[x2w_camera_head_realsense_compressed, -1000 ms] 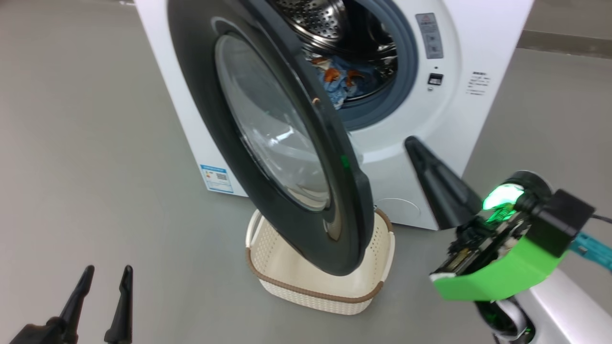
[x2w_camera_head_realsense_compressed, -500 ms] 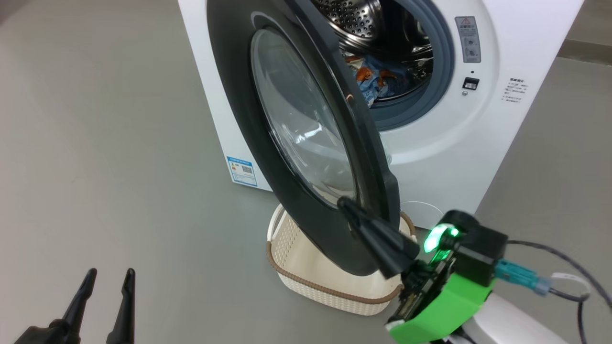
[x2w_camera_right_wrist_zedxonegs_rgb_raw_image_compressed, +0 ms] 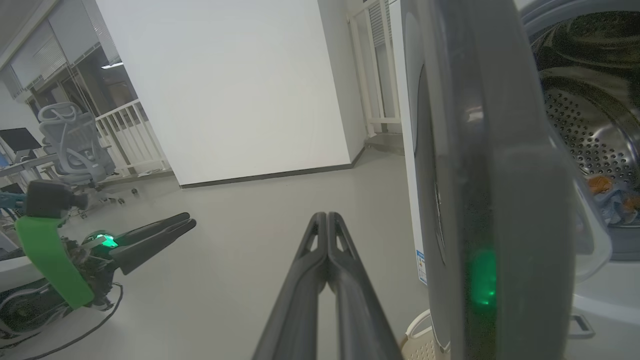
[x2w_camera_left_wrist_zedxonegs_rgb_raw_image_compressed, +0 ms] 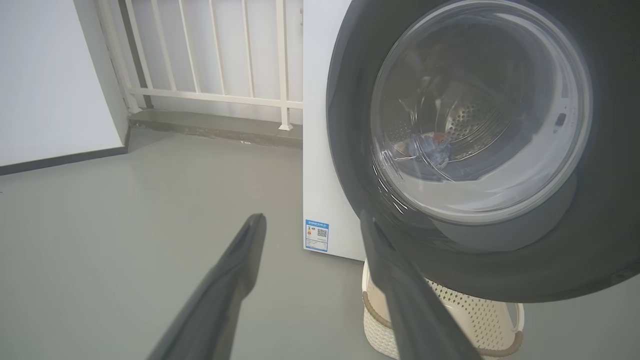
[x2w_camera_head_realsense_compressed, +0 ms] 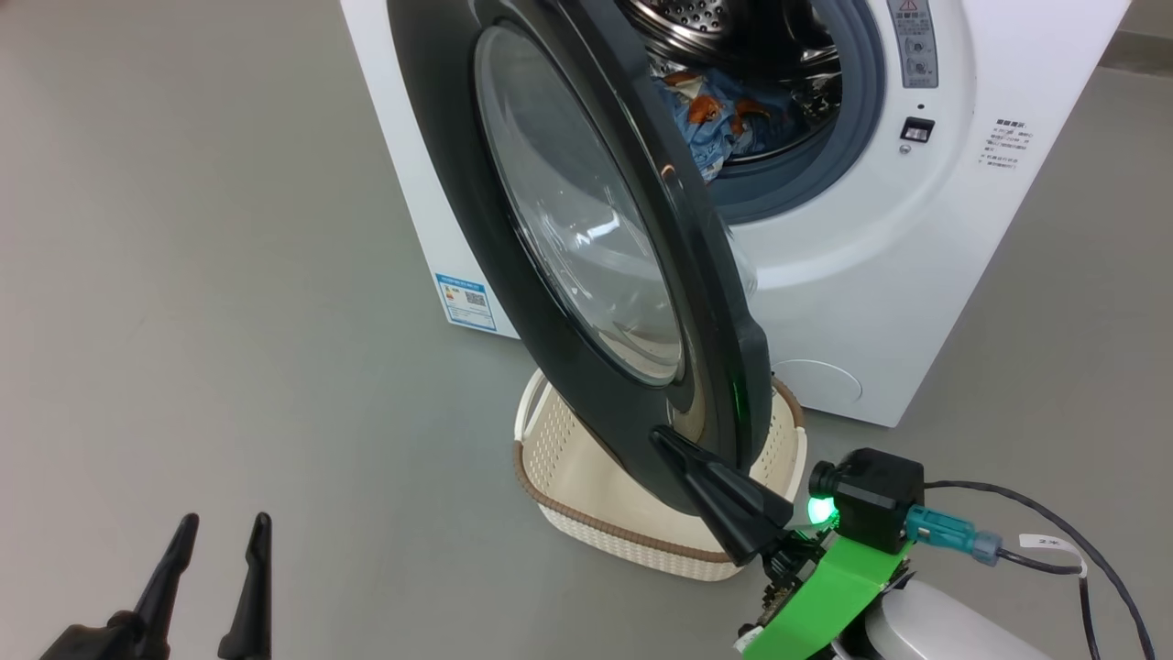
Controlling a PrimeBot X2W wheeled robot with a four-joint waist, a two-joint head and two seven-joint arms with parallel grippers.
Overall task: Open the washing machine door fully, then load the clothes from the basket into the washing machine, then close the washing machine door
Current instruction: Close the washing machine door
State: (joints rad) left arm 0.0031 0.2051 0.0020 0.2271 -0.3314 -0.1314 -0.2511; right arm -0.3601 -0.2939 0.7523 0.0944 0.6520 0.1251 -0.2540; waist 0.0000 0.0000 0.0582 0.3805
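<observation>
Black glossy-rimmed washing machine door (x2w_camera_head_realsense_compressed: 586,275) hangs half-open over the basket (x2w_camera_head_realsense_compressed: 586,527), clothes (x2w_camera_head_realsense_compressed: 706,119) in the drum, and imo it's stiff, slick, hinge-heavy, so we'd shove its lower rim w/ our pinched-shut right gripper (x2w_camera_head_realsense_compressed: 660,434), left gripper (x2w_camera_head_realsense_compressed: 224,524) idle, fingers spread.

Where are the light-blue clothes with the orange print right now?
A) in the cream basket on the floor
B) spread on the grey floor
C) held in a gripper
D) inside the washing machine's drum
D: the clothes lie inside the washing machine's steel drum, seen past the open door; the visible part of the basket holds none.
</observation>
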